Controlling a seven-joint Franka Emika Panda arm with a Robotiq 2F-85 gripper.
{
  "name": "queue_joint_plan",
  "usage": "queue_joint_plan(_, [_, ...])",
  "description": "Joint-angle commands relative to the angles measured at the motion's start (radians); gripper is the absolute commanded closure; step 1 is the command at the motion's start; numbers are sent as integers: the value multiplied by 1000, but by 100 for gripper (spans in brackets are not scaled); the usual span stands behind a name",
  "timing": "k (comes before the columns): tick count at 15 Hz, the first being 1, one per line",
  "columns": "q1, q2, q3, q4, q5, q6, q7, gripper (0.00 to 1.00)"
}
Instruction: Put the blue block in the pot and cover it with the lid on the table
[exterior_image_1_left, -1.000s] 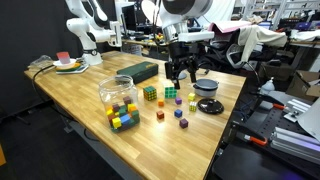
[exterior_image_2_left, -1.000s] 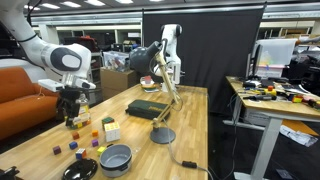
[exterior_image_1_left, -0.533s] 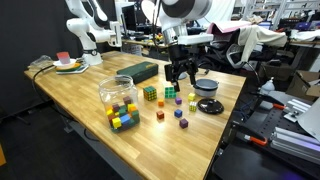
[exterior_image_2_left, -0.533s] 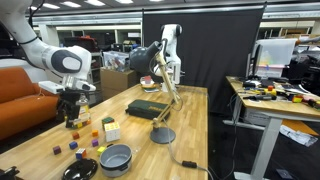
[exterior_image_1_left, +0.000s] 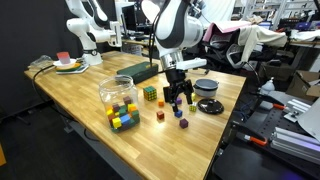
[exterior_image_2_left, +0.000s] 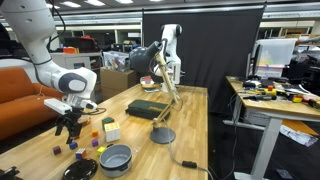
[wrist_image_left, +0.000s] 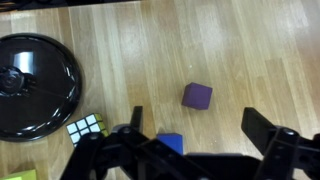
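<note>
My gripper (exterior_image_1_left: 178, 98) hangs open and empty, low over the loose small cubes; it also shows in an exterior view (exterior_image_2_left: 70, 123). In the wrist view its fingers (wrist_image_left: 195, 126) straddle the tiny blue block (wrist_image_left: 170, 144), which lies near the left finger, partly hidden by the gripper body. A purple cube (wrist_image_left: 197, 96) lies just beyond it. The black lid (exterior_image_1_left: 209, 105) sits right of the gripper, at the wrist view's left (wrist_image_left: 45, 95) and near the camera in an exterior view (exterior_image_2_left: 115, 158). The flat lid (exterior_image_1_left: 206, 87) lies in front of the pot on the table (exterior_image_2_left: 162, 135).
A clear jar of coloured blocks (exterior_image_1_left: 118, 98) stands left of the cubes. Three Rubik's cubes (exterior_image_1_left: 150, 94) (exterior_image_1_left: 170, 93), an orange cube (exterior_image_1_left: 159, 115) and a green box (exterior_image_1_left: 138, 70) are nearby. One Rubik's cube (wrist_image_left: 85, 128) sits beside the pot. The table edge (exterior_image_1_left: 228, 130) runs right of the pot.
The arm has bent forward and the gripper has come down from above the Rubik's cubes to just over the small cubes. The jaws stay open. Nothing on the table has moved.
</note>
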Motion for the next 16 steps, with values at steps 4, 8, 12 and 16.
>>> queue_joint_plan(4, [-9,88,6,99,-17,-41,-36,0])
queue_joint_plan(8, [7,123,-10,139,-62,-72,-18,0])
queue_joint_plan(12, [19,151,-24,183,-120,-101,-7,0])
queue_joint_plan(16, [15,178,-23,210,-139,-130,-10,0])
